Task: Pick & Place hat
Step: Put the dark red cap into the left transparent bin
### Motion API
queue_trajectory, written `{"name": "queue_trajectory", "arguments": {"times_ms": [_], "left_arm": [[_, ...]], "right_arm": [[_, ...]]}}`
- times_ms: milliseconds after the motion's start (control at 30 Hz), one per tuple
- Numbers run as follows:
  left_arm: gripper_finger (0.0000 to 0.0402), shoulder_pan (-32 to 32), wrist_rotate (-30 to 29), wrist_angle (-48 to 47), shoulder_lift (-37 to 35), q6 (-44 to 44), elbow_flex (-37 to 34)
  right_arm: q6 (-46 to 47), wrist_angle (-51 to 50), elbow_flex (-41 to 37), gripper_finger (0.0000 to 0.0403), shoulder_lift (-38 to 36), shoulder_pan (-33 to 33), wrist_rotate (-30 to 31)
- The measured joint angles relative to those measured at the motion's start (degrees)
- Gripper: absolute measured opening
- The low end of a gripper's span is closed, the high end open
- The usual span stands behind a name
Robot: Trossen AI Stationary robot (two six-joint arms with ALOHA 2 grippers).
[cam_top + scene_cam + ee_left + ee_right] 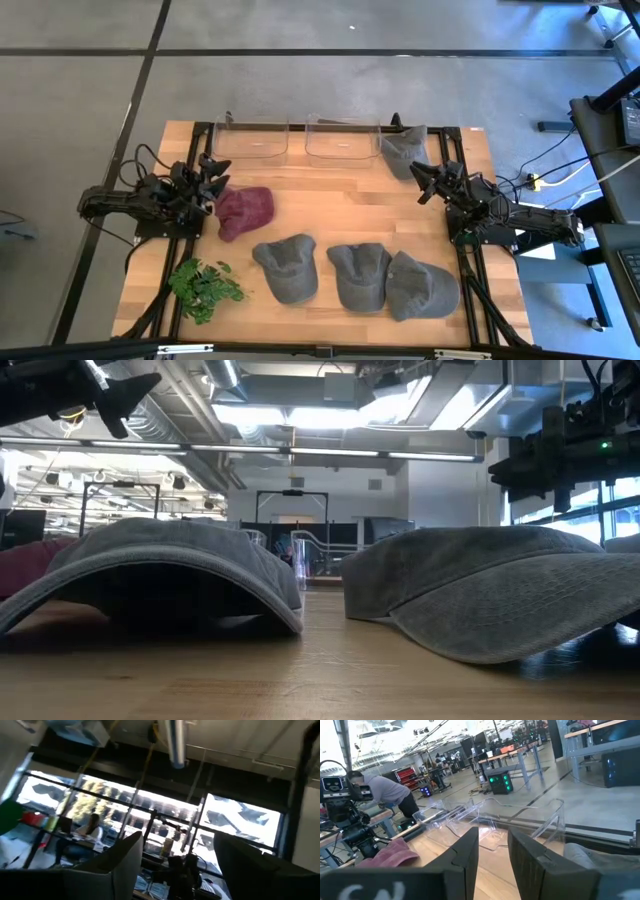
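A maroon hat (245,210) lies crown up on the wooden table's left side and also shows in the right wrist view (390,854). Three grey caps (287,265) (358,275) (420,285) sit in a row along the near edge. A fourth grey cap (402,150) lies by the far right corner. My left gripper (215,178) hovers open just left of the maroon hat, raised above the table (120,395) and tipped up toward the ceiling (177,840). My right gripper (425,183) is open, raised at the table's right side, and points left across it (492,832).
Two clear plastic bins (250,138) (342,135) stand side by side along the far edge. A green leafy sprig (205,285) lies at the near left corner. Bare wood shows in the table's middle (340,205). A person bends over a bench beyond the table (385,787).
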Motion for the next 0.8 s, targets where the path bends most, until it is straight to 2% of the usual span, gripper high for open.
{"name": "queue_trajectory", "arguments": {"times_ms": [67, 133, 200, 333, 467, 567, 667, 800], "left_arm": [[0.0239, 0.0, -5.8, -0.2, 0.0, -3.1, 0.7], [0.0239, 0.1, -10.9, -5.6, 0.6, -5.3, 3.7], [0.0236, 0.1, -13.2, -18.6, 2.8, -5.7, 8.9], [0.0228, 0.1, -14.8, -45.1, 12.8, -12.8, 23.3], [0.0224, 0.1, -6.9, -69.8, 26.0, -21.0, 38.8], [0.0224, 0.0, -0.4, -87.0, 36.6, -24.8, 47.6], [0.0224, 0.0, 6.4, -100.9, 47.0, -25.5, 51.4], [0.0224, 0.0, 16.3, -109.6, 57.8, -26.6, 51.0]], "right_arm": [[0.0, 0.0, 0.0, 0.0106, 0.0, 0.0, 0.0], [0.0, 0.0, 0.0, 0.0106, 0.0, 0.0, 0.0], [-0.3, 0.0, 0.0, 0.0106, 0.0, 0.0, 0.1], [-0.4, -0.1, 0.0, 0.0106, 0.0, 0.0, 2.2], [-1.1, -0.2, 0.0, 0.0106, 0.0, 0.0, 2.4], [-2.0, -0.2, 0.0, 0.0106, 0.0, 0.0, 2.4], [-2.1, -0.2, 0.0, 0.0106, 0.0, 0.0, 2.4], [-2.2, -0.3, 0.0, 0.0106, 0.0, 0.0, 2.4]]}}
